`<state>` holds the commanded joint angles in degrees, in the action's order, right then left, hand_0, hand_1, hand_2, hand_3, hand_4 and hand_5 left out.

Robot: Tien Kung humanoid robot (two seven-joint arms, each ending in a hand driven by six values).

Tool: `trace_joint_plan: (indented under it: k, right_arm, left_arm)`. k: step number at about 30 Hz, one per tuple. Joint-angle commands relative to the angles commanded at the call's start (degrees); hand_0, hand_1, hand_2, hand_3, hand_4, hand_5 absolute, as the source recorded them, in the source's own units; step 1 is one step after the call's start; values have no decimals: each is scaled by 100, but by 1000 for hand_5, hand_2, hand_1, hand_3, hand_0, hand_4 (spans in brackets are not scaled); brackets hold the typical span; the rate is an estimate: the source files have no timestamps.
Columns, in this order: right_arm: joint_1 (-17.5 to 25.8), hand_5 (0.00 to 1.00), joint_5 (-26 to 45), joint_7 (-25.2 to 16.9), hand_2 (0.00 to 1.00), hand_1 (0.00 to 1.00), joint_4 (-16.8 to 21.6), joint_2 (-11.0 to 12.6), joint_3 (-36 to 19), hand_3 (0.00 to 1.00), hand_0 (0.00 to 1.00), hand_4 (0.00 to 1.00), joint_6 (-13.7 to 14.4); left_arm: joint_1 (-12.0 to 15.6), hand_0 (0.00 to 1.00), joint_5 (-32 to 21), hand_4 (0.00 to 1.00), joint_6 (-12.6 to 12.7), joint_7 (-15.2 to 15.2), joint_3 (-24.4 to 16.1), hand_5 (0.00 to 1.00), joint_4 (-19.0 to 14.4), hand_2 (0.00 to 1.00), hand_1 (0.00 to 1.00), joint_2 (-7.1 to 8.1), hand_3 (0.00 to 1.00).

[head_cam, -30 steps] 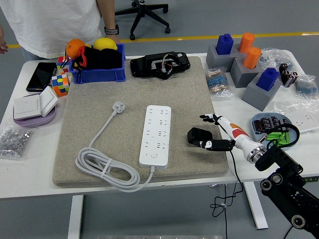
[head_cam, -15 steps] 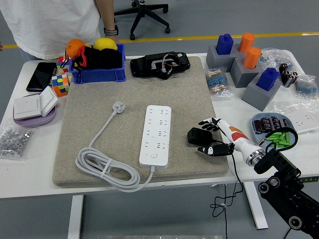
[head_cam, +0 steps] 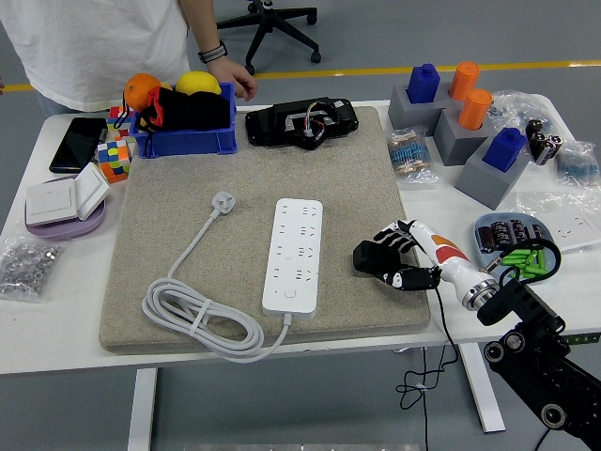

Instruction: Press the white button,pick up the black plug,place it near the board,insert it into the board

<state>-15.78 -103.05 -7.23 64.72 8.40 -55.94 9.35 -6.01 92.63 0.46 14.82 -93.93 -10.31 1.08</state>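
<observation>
Closing in over the last second, the robot's right hand point(head_cam: 399, 263) has drawn its black fingers point(head_cam: 387, 244) together around the small, boxy black plug point(head_cam: 366, 256), where a moment ago they stood spread beside it. From where I stand the fingers look curled onto the plug's right side, touching it, though whether the grip is firm I cannot tell. The plug itself has not shifted: it lies flat on the right part of the coarse beige felt mat point(head_cam: 188, 178), just right of the long white plastic power strip point(head_cam: 294, 254) that serves as the board. That suggests the pick-up is only beginning; lifting, setting it nearer the board and inserting it are all to come.

The strip is smooth and glossy, with rows of sockets and a thick white cable point(head_cam: 202, 319) coiled loosely at its near-left, ending in a white plug point(head_cam: 223, 200). The plug in hand looks hard and matte, with its own thin black lead trailing off the white bench point(head_cam: 56, 348). The left arm is not visible. A person's hand point(head_cam: 239, 80) rests at the bench's far edge by a blue plastic bin point(head_cam: 183, 141).
</observation>
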Motion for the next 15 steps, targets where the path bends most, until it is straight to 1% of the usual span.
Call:
trace_joint_plan:
  k: [4,5,10,11,15]
  right_arm:
    - [-39,51,30,10,553,507,-53,-25,31,603,490,861,-23]
    - [-45,44,32,13,537,491,-59,-31,36,588,468,856,-31]
    - [-58,44,46,-34,537,491,-54,-35,54,588,468,856,-22]
    - [-59,2,55,-58,418,391,-52,-34,55,484,447,829,-6]
    - [-57,2,33,-108,418,391,-26,-24,47,484,447,829,18]
  left_arm:
    - [-7,466,-6,599,2,-3,2,253,0,512,496,1,577]
    - [-8,465,-9,598,3,-3,4,255,0,513,496,1,577]
    - [-6,465,-3,598,3,-3,-4,255,0,513,496,0,577]
    - [-7,465,-2,599,2,-3,-5,255,0,513,496,0,578]
    - [-14,465,-9,599,1,-3,2,255,0,513,496,0,578]
